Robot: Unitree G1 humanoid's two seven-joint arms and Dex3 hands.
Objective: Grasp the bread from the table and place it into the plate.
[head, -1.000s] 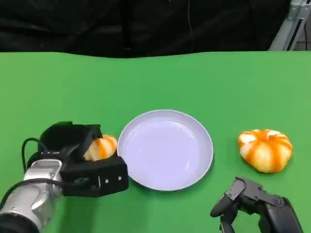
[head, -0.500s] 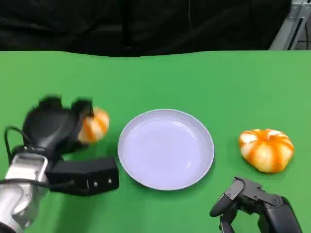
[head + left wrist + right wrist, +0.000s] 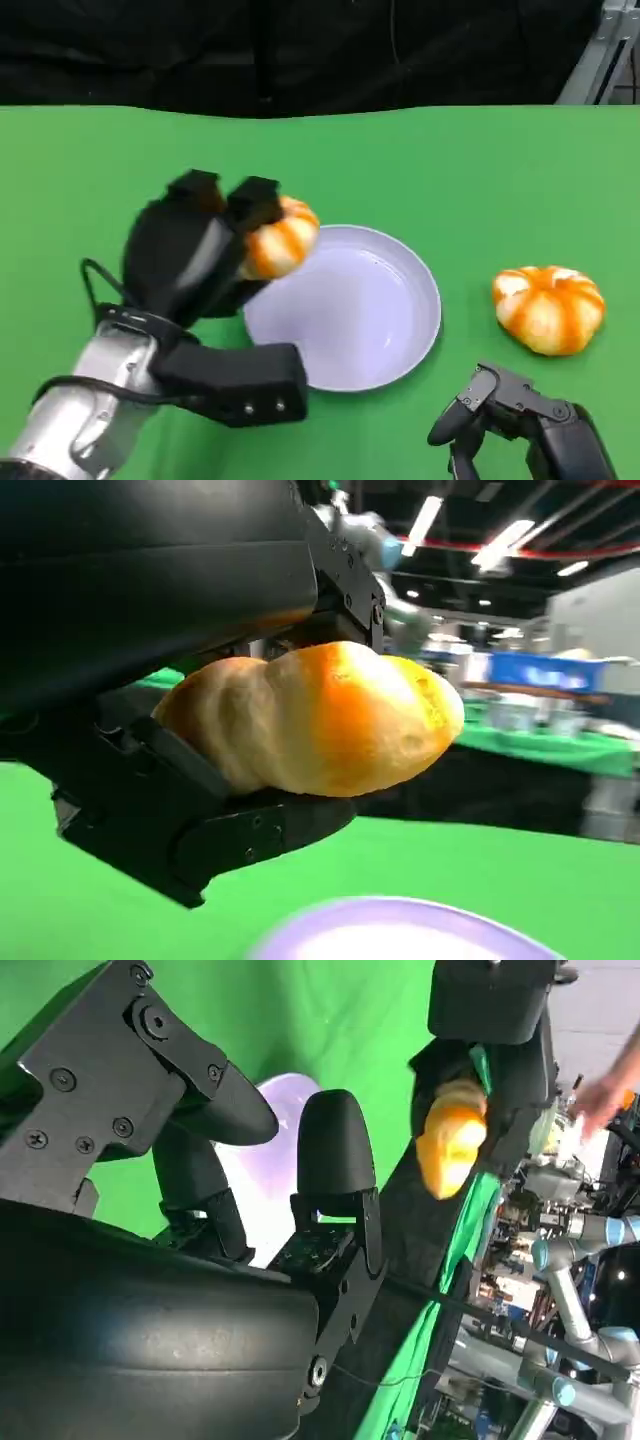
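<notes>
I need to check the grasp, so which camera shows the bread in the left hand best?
The left wrist view: the held bread shows large between the left hand's fingers. The head view shows it small at the plate rim; the right wrist view shows a distant orange lump.

2 breads (image 3: 280,236) (image 3: 547,308), 1 plate (image 3: 415,330), 2 hands (image 3: 190,255) (image 3: 520,415)

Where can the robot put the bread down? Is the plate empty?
Yes. The plate holds nothing; its whole inside is bare. Bare green cloth also lies between it and the second bread. It is crowded at the plate's left rim, under the left hand.
</notes>
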